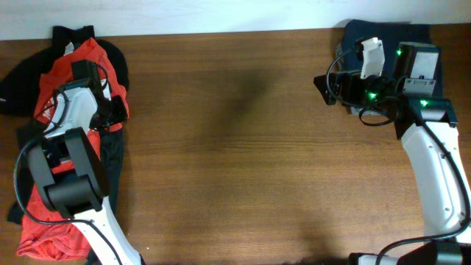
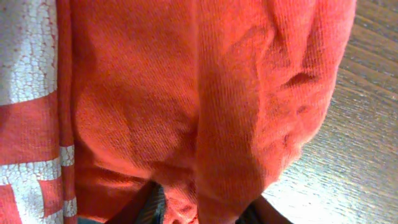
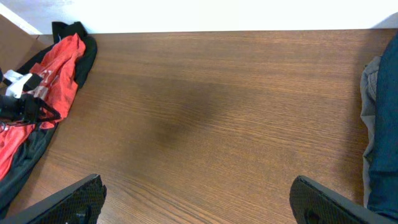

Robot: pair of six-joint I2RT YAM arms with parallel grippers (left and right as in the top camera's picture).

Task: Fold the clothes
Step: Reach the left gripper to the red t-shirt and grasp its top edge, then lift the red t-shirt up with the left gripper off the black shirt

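A red shirt with white print point(image 1: 85, 62) lies crumpled in a pile with black clothes point(image 1: 22, 81) at the table's left edge. My left gripper point(image 1: 110, 110) sits on this pile. In the left wrist view the red shirt point(image 2: 186, 93) fills the frame, and a fold of it lies between the closing fingers point(image 2: 205, 211). My right gripper point(image 1: 322, 90) is open and empty above bare wood point(image 3: 199, 205), next to a folded dark blue garment point(image 1: 383, 33) at the far right. The right wrist view shows the red shirt point(image 3: 59, 71) far off.
The wooden table point(image 1: 235, 147) stretches between the two arms. More red and black cloth point(image 1: 44, 228) hangs down at the front left by the left arm's base. A grey and blue cloth edge point(image 3: 380, 124) lies right of the right gripper.
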